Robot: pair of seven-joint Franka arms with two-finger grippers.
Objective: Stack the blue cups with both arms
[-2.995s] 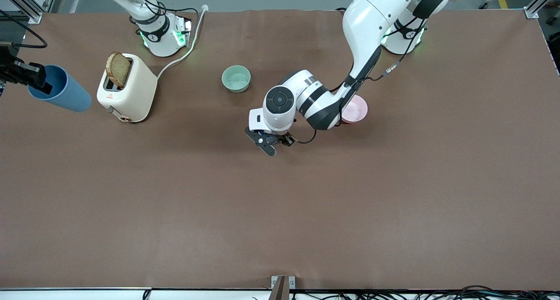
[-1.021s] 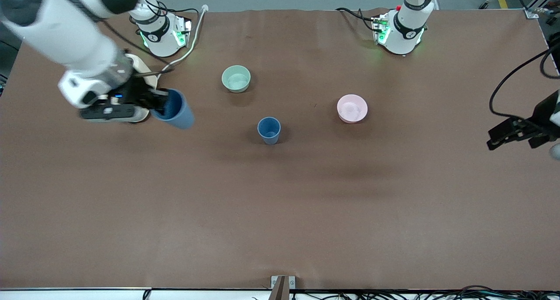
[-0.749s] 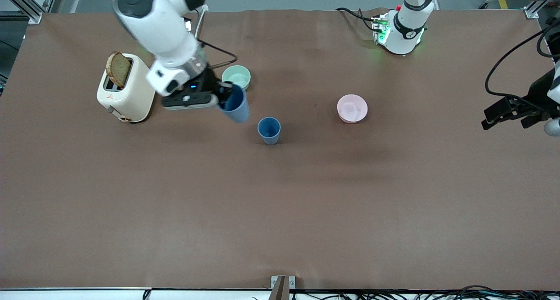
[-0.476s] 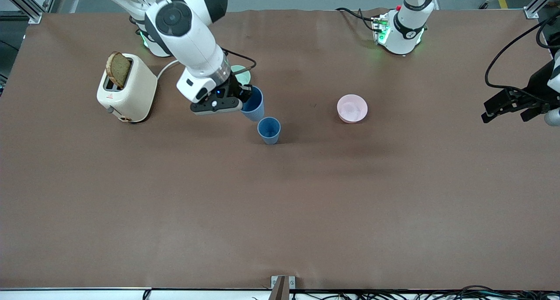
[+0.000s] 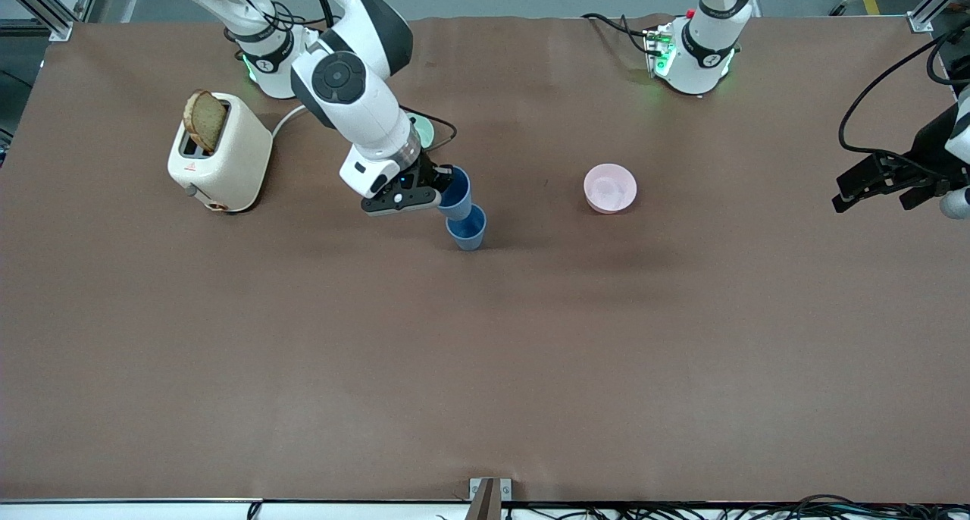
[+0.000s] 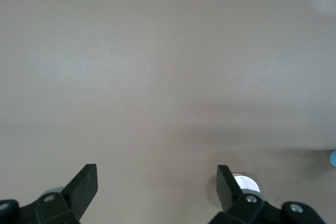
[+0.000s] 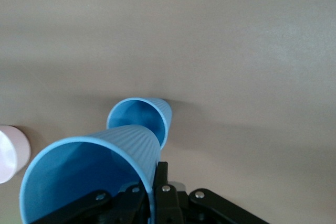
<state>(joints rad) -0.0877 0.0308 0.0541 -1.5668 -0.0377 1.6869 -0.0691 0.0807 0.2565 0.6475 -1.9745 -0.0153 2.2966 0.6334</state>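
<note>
Standing upright near the table's (image 5: pixel 530 368) middle, one blue cup (image 5: pixel 467 229), taken here as the landmark. Just above it and slightly toward the right arm's end, the held cup (image 5: pixel 455 194), pinched at its rim by the right gripper (image 5: pixel 434 189), fingers clamped together on the wall (one inside, one outside, as the right wrist view shows). Tilted a little, that held cup (image 7: pixel 92 174), its base over the standing cup's (image 7: pixel 140 119) mouth but not seated inside. Farther from the front camera than the standing cup and toward the right arm's end, a mint bowl (image 5: pixel 424 131), mostly hidden under the right arm. Toward the left arm's end, slightly farther from the camera, a pink bowl (image 5: pixel 610 189), well apart. Much farther toward the right arm's end, a cream toaster (image 5: pixel 220 155) with a slice of bread (image 5: pixel 204 121) sticking up from a slot. Waiting over the table edge at the left arm's end, well apart from the standing cup, the left gripper (image 5: pixel 879 186); fingers (image 6: pixel 84 184) spread wide apart with nothing between them, the pink bowl partly hidden behind one of them in the left wrist view
</note>
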